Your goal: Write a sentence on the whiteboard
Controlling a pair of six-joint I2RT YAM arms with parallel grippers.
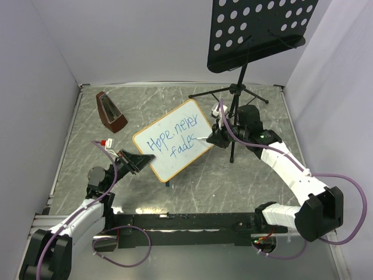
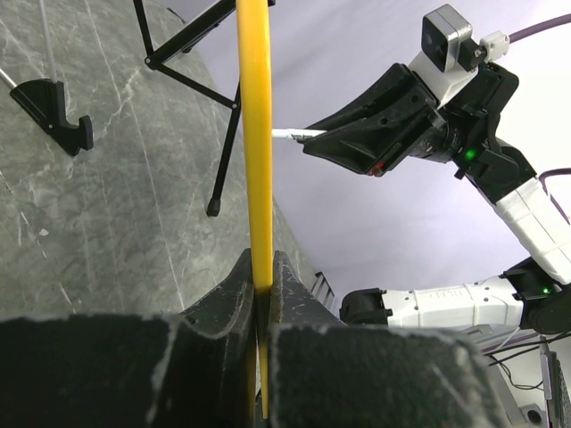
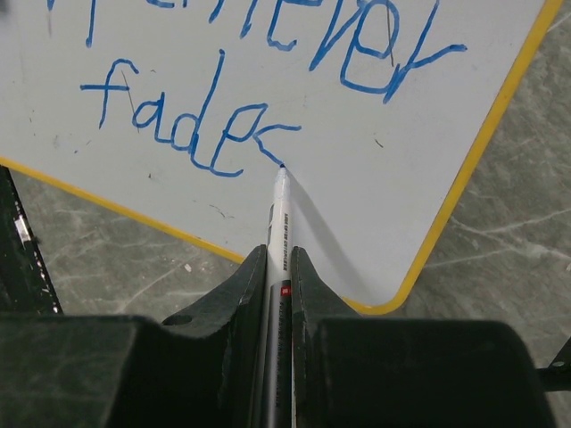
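Observation:
The whiteboard [image 1: 167, 166], white with a yellow-tan frame, stands tilted on the table's middle. On it the sentence [image 1: 170, 139] reads "Hope never fade" and an unfinished "s" in blue, in two lines. My left gripper [image 1: 143, 158] is shut on the board's lower left edge; in the left wrist view the frame [image 2: 254, 134] runs up from between the jaws of that gripper [image 2: 260, 267]. My right gripper [image 3: 278, 254] is shut on a white marker [image 3: 279, 209]. The marker's blue tip touches the board [image 3: 384, 169] at the end of the unfinished "s" [image 3: 178, 125].
A black music stand with a perforated plate [image 1: 259, 29] and tripod legs [image 1: 233, 93] stands just behind my right gripper [image 1: 213, 139]. A brown metronome-shaped object [image 1: 111, 111] sits at the back left. Grey walls close in the table on three sides.

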